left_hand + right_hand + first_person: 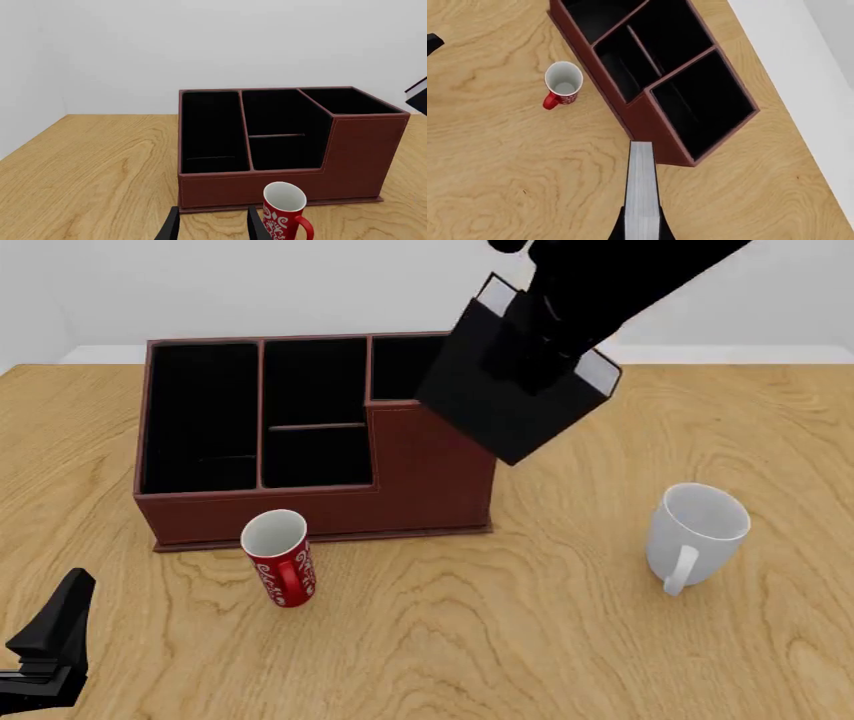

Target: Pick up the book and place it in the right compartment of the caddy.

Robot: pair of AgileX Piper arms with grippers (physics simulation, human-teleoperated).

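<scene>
The black book (514, 400) with white page edges (642, 185) hangs tilted in the air, over the front right corner of the reddish-brown caddy (307, 505). My right gripper (642, 226) is shut on it, one finger on each cover. The right compartment (400, 365), square and tall-walled, is open and holds nothing; it also shows in the right wrist view (704, 105) and the left wrist view (347, 100). My left gripper (212, 227) is open and empty, low over the table in front of the caddy (280, 180), and shows at the front view's lower left (47, 640).
A red patterned mug (278, 558) stands a little in front of the caddy, clear of the left fingers (257, 227). A white mug (697, 530) stands on the table to the right of the caddy. The caddy's other sections hold nothing.
</scene>
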